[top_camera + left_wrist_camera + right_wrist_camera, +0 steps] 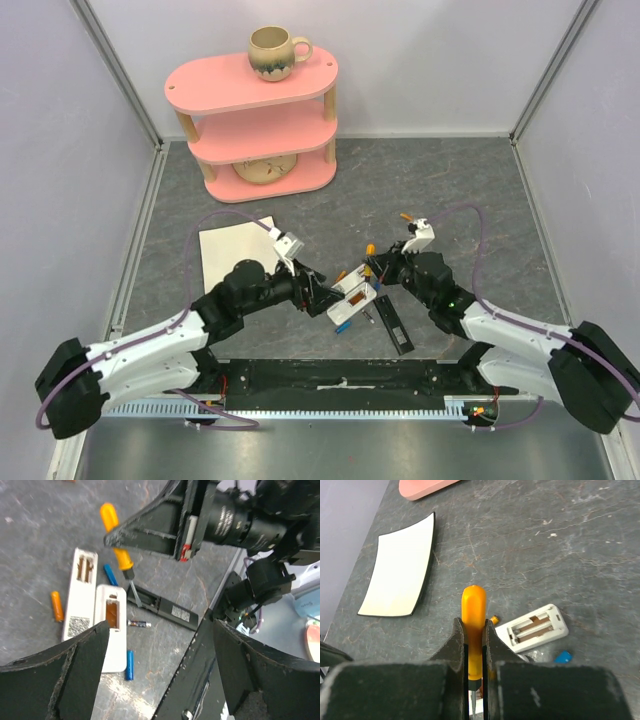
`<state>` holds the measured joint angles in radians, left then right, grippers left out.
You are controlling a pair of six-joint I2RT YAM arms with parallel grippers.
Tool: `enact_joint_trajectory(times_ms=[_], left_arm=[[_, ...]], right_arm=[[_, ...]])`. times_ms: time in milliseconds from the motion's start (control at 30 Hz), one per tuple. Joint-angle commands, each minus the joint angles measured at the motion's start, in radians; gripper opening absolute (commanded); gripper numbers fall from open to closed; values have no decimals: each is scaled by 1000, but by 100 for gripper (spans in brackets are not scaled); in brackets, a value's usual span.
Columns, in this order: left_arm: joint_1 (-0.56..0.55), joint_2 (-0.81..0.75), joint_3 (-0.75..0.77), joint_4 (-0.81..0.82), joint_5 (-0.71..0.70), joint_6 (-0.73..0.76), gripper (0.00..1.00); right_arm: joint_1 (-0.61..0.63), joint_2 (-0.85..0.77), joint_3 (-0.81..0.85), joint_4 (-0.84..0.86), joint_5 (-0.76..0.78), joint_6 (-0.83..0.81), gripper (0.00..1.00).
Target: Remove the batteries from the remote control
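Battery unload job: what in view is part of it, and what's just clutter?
Job:
batteries, out on the table
remotes, compartments open
screwdriver, clamped in the right gripper

Lying about:
shelf
mug
bowl
white sheet
black strip, role unclear

No legible text, brand or nos. in any view. Left wrist view: white remote (75,605) on the surface carries a grey label (77,626) near one end, densely speckled like a code, print too fine to read. Black strip (162,605) beside it has a pale label (181,613) w/ dark marks, also too small and blurred to read.
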<state>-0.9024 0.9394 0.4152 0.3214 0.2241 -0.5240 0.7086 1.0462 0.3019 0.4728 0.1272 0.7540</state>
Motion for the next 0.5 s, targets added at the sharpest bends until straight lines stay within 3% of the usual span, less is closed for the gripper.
enact_joint_trajectory(times_ms=[0,167,467], left_arm=[[7,-115,32,-108,-115,143,90],[8,-155,89,-234,-198,205,90],[7,-174,89,-263,-190,193,91]], right_arm=[[6,101,89,61,-98,-12,0],[25,297,213,104,-187,10,0],[43,661,483,90,-221,50,3]])
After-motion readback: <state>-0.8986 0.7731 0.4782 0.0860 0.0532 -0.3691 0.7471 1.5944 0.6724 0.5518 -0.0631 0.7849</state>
